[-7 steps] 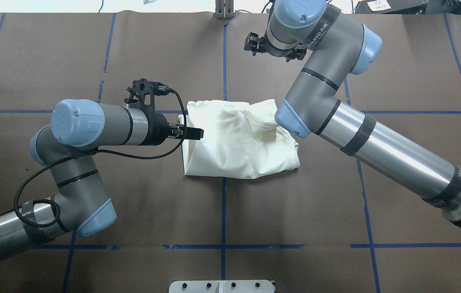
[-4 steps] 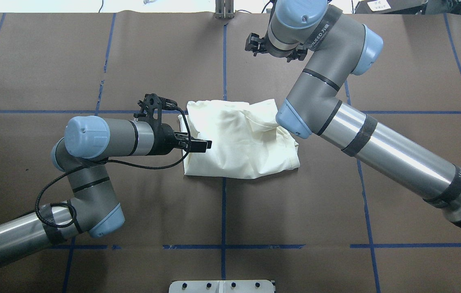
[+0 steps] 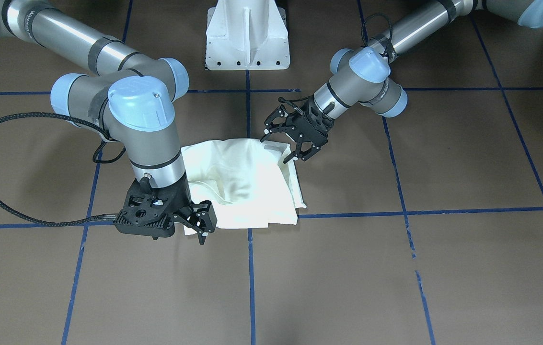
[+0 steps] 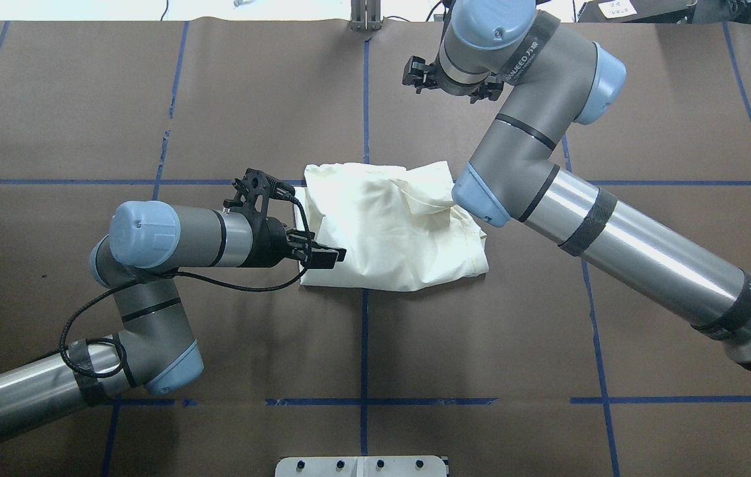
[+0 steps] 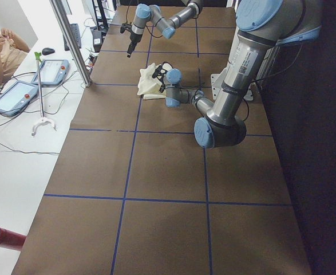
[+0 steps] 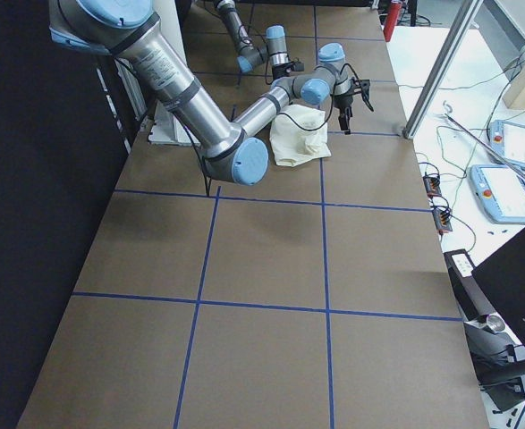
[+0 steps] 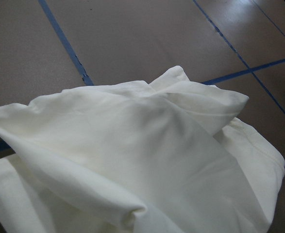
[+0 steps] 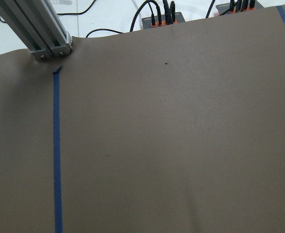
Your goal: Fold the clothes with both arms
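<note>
Cream T-shirt (image 4: 395, 232), soft and rumpled, lies loosely folded mid-table on matte brown paper (image 4: 216, 99). Seen from overhead, the left gripper (image 3: 281, 144) stands splayed at its 9 o'clock edge. The right gripper (image 3: 202, 229) hangs beyond 1 o'clock; its fingers are open.

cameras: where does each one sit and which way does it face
Front-facing: across the table, facing the robot; left end effector, right end effector, shirt.
Overhead: behind the robot, looking down; left arm, right arm.
Exterior left: table end; left arm nearest.
Exterior right: opposite end; right arm nearest.
Left wrist: faces the shirt; no body shows.
Right wrist: faces the table's far edge; no body shows.
Shared: front-facing and overhead both show the shirt.
</note>
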